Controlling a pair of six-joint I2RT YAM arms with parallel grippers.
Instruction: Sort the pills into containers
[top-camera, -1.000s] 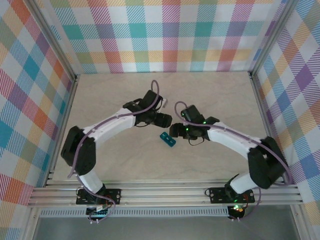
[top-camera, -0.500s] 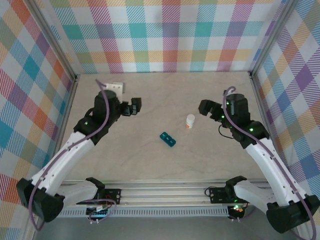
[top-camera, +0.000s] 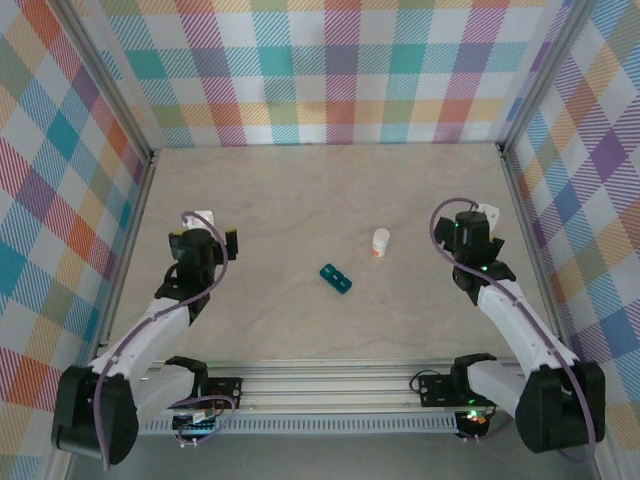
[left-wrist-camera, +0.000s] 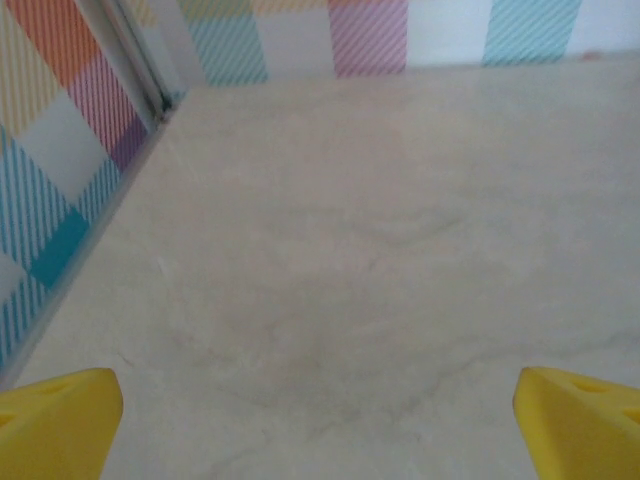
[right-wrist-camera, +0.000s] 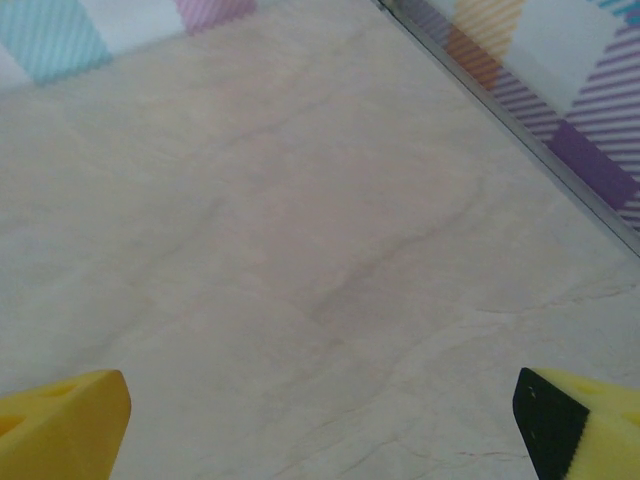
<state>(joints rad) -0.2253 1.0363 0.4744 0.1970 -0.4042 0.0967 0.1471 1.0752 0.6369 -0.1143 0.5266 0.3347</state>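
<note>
The containers, a small teal pill box (top-camera: 336, 278), lie near the middle of the table. No pills can be seen in any view. My left gripper (top-camera: 204, 228) hangs over the left side of the table, well away from the box. In the left wrist view the gripper (left-wrist-camera: 320, 425) is open, its yellow fingertips (left-wrist-camera: 58, 420) at the frame's bottom corners with bare table between them. My right gripper (top-camera: 470, 222) is over the right side, equally far from the box. The right wrist view shows that gripper (right-wrist-camera: 320, 425) open over bare table, holding nothing.
A small white bottle with an orange label (top-camera: 381, 243) stands upright just behind and to the right of the pill box. Checked walls with metal rails (top-camera: 140, 190) enclose the table on three sides. The arm bases sit at the near edge.
Both arms have swung out from the centre, where they met over the box, to the left and right sides. Both grippers have opened wide. The bottle now stands in plain view.
</note>
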